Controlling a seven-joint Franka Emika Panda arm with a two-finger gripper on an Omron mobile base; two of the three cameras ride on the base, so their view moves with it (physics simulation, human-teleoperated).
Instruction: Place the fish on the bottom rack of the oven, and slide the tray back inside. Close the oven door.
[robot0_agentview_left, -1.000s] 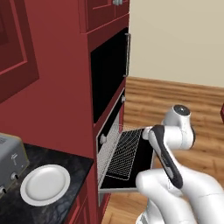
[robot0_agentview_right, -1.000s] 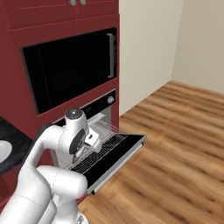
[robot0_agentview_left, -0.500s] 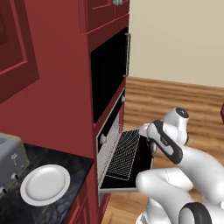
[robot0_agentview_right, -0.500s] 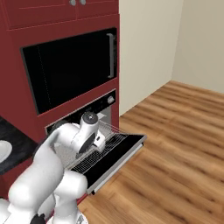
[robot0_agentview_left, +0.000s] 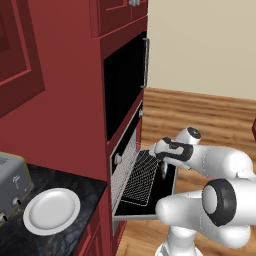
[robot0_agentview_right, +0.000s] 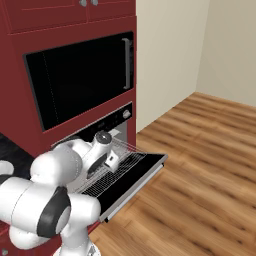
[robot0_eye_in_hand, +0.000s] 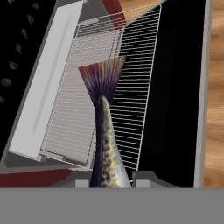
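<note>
My gripper (robot0_eye_in_hand: 109, 183) is shut on the fish (robot0_eye_in_hand: 106, 144), a slim dark speckled body whose fanned tail points away from the hand. In the left base view the gripper (robot0_agentview_left: 163, 166) hangs with the fish (robot0_agentview_left: 164, 174) just above the bottom rack (robot0_agentview_left: 137, 180), a silver wire grid pulled out over the open oven door (robot0_agentview_left: 161, 189). The rack (robot0_eye_in_hand: 135, 65) lies under the fish's tail, with the door's black inner face (robot0_eye_in_hand: 175, 87) beside it. From the right the gripper (robot0_agentview_right: 111, 161) hovers over the rack (robot0_agentview_right: 107, 179) in front of the oven (robot0_agentview_right: 112, 120).
A taller black-fronted unit with a vertical bar handle (robot0_agentview_left: 146, 62) sits above the oven in dark red cabinetry. A white plate (robot0_agentview_left: 51, 210) and a silver toaster (robot0_agentview_left: 10, 182) stand on the dark counter at the left. Wood floor (robot0_agentview_right: 200, 165) spreads to the right.
The hand has moved with the fish toward the oven, a little further in over the pulled-out rack. The arm's elbow has swung around. Rack and door have not moved.
</note>
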